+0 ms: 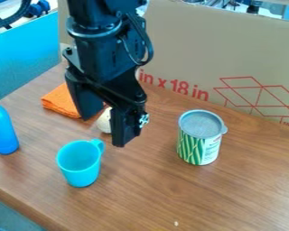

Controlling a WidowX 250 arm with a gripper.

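The black gripper [104, 131] hangs over the left-centre of the wooden table, its two fingers spread apart with nothing held between them. Behind the gap, partly hidden by the right finger, is a small white object [103, 122]. A light-blue cup [80, 166] with its handle toward the back right stands in front of the gripper, below it in the view. An orange cloth [60, 101] lies behind the left finger, which covers part of it. To the right stands a can [198, 143] with a grey lid and green-striped label.
A blue bottle [3, 130] stands upright at the left edge of the table [231, 198]. A large cardboard panel [198, 49] with red print rises along the back, and a blue panel [25, 57] borders the back left. The table's front-left edge drops off at lower left.
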